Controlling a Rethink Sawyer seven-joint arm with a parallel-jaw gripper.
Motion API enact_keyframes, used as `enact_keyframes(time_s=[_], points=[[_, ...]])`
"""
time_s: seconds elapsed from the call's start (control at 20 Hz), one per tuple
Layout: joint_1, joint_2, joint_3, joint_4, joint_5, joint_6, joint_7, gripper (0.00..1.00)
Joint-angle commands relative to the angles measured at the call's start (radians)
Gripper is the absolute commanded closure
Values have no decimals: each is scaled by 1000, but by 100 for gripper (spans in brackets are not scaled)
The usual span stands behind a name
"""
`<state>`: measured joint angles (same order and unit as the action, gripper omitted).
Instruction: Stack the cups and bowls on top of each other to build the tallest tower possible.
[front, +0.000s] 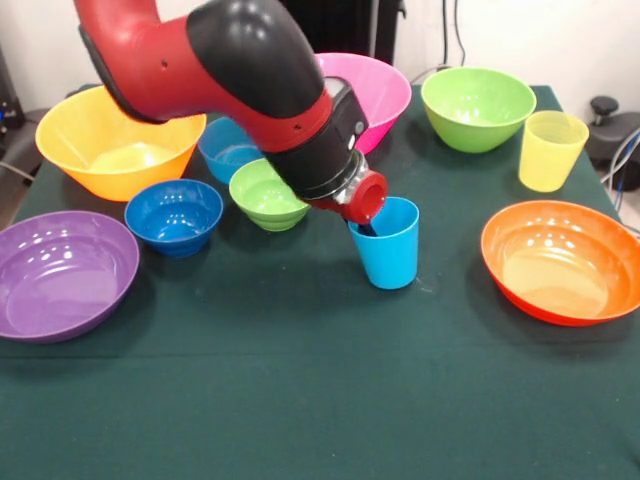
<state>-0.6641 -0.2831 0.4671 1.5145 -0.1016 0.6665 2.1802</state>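
Here the light blue cup (388, 245) stands upright near the middle of the bench (300, 400), mouth up, and the end effector (362, 222) reaches down into that mouth at its left rim. The red collar of the arm (230, 80) sits right against the rim and the dark fingers show below it inside the cup; the end effector is closed, but I cannot tell whether it grips the cup wall.

Two cups are on the bench: the light blue one and a yellow cup (551, 150), which stands upright well apart, toward the far right corner.

Eight bowls lie around them, all mouth up and none stacked. Just left of the blue cup is the small lime green bowl (262, 196), partly behind the arm. Behind it the small light blue bowl (226, 146) shows only in part. Left of those sits the small dark blue bowl (174, 215). The five larger ones ring the bench: the purple bowl (62, 275) at the left edge, the yellow-orange bowl (112, 140) behind it, the pink bowl (375, 92) at the back and partly behind the arm, the green bowl (477, 107) to its right, and the orange bowl (560, 262) at the right, near the blue cup but apart from it.
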Motion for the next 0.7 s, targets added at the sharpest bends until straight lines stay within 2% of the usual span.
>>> enact_keyframes(time_s=[0.05,0.3,0.7], points=[[82,90,-38,-209,-27,199,-71,100],[113,78,-44,-274,-22,290,-32,100],[160,79,-88,-314,-64,288,-15,100]])
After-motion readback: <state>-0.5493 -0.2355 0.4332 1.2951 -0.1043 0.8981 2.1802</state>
